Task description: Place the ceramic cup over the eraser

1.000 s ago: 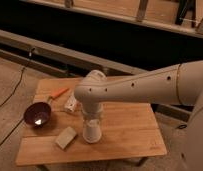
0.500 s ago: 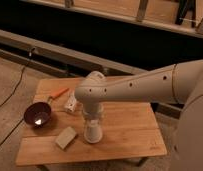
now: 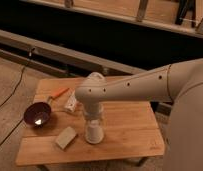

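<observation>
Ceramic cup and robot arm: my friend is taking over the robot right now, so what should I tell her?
Gripper: reaching straight down at the ceramic cup, near the front middle of the wooden table. Its grip cannot be made out.
Ceramic cup: standing on the table, wider end down, just right of the pale beige block.
Eraser: not visible; it may be under the cup, but that cannot be confirmed.
Also there: maroon bowl at the left edge, orange-handled tool behind it.
Done: the cup seems to be set down.
Left: check that the eraser is covered, then lift the arm away.
</observation>
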Controlling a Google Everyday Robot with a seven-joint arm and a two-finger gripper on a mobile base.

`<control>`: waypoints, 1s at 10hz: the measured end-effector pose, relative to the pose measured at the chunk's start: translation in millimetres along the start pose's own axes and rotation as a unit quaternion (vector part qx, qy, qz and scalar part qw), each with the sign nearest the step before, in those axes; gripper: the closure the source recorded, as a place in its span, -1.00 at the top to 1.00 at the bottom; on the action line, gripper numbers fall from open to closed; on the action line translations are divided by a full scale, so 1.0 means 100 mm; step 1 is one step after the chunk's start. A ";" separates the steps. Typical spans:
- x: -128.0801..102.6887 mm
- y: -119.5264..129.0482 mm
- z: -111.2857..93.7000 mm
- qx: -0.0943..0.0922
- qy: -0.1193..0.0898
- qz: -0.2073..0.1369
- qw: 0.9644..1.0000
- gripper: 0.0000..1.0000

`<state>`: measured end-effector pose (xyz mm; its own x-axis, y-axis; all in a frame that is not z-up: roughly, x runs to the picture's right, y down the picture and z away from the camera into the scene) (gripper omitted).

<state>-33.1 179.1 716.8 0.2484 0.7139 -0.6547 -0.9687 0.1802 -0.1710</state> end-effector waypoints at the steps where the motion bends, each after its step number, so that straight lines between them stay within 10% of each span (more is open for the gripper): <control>1: -0.01 0.01 0.01 -0.001 0.002 0.000 1.000 -0.05; 4: -0.03 0.03 0.03 -0.004 0.005 -0.001 1.000 0.31; 10: -0.16 0.05 0.02 -0.007 0.003 -0.012 1.000 0.31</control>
<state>-42.4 170.0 728.0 0.2708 0.7055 -0.6549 -0.9625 0.1873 -0.1963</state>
